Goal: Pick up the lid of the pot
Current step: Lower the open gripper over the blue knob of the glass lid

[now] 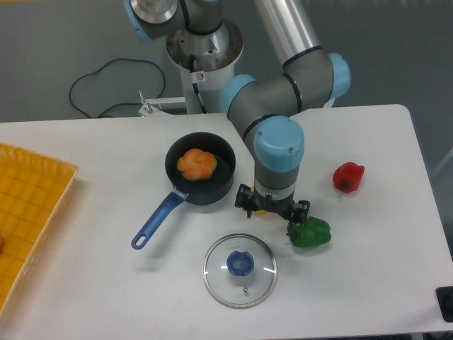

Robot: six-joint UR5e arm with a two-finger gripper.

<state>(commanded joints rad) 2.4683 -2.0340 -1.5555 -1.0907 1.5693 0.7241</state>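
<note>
My gripper (272,209) hangs above the table on the upper right side of the lid, its two fingers spread apart and pointing down. The pot lid (219,282) is a round, clear glass disc with a metal rim, lying knob up near the front middle of the table. Its knob (240,263) is blue and round. In the view, the lid lies just below and left of the fingers, not between them. No part of the lid is covered by the gripper.
Behind the gripper is a yellow pepper (259,206), partly hidden; a green pepper (310,232) lies close to its right finger. A black pan (220,190) with an orange item (197,164) stands left. Farther right is a red pepper (348,177); a yellow crate (32,205) sits far left.
</note>
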